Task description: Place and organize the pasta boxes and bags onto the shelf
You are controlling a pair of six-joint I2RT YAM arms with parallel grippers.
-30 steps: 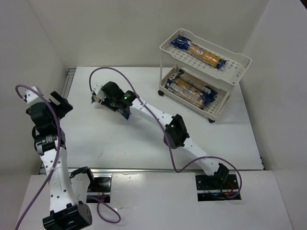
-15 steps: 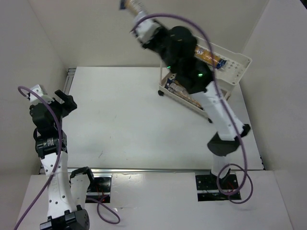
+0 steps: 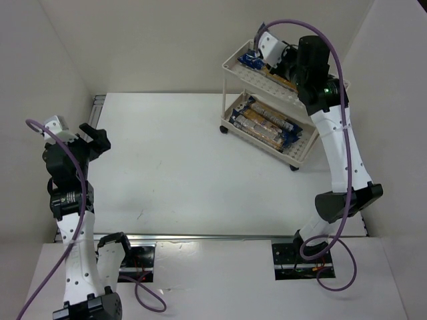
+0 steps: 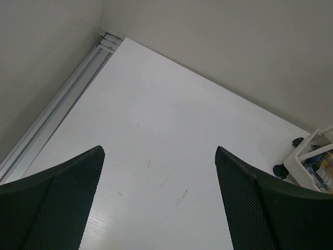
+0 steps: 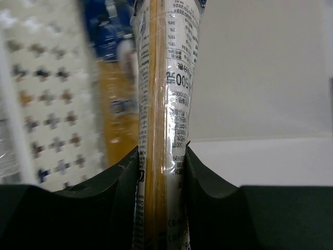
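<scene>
My right gripper is shut on a pasta packet, clear with yellow-orange pasta and a dark blue end, and holds it over the top tray of the cream-white shelf. In the right wrist view the gripper pinches the packet's middle. Another packet lies on the perforated top tray; its blue end shows in the top view. Several packets lie on the lower tray. My left gripper is open and empty at the table's far left, seen in its own view.
The shelf stands at the table's far right corner on small black wheels. Its corner shows at the right edge of the left wrist view. White walls close in the table on the left, back and right. A metal rail runs along the left edge.
My right arm has swung the packet from the table's left-middle, up high, and over to the shelf's top tray. The left arm has barely shifted.
</scene>
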